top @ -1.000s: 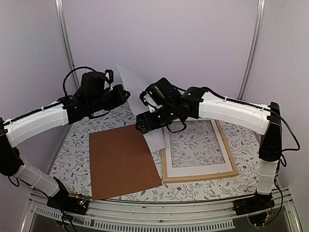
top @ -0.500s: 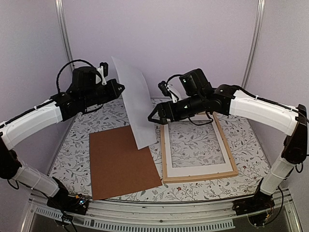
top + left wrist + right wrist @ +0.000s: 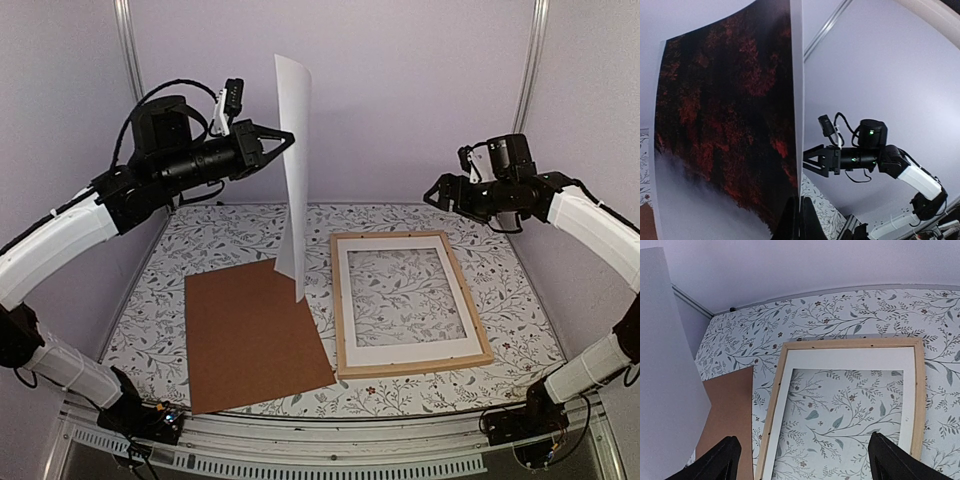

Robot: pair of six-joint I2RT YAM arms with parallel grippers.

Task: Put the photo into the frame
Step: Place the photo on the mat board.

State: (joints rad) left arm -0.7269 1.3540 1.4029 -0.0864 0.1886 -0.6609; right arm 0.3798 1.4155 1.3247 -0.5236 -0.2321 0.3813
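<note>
1. Top view: the left gripper (image 3: 283, 140) is clamped on the edge of the photo (image 3: 291, 170) and holds it upright in the air, its plain white back facing the camera. The photo's lowest corner hangs over the far right part of the brown backing board (image 3: 250, 335), just left of the frame (image 3: 415, 367). The frame lies flat on the floral counter (image 3: 200, 250) with a white mat (image 3: 410, 352) inside it. The right gripper (image 3: 432, 194) is raised over the counter's far right side, well apart from the photo, jaws spread and empty.

2. Left wrist view: the gripper's (image 3: 797, 220) fingers pinch the photo's (image 3: 725, 125) edge. The printed side shows dark red-brown above and misty white below. Beyond it the right gripper (image 3: 807, 162) stands released.

3. Right wrist view: the gripper (image 3: 802, 440) is wide apart above the frame (image 3: 847, 343) and mat (image 3: 850, 359), grasping nothing. The photo's (image 3: 665, 365) white back fills the left, with the backing board (image 3: 727, 410) beneath.
</note>
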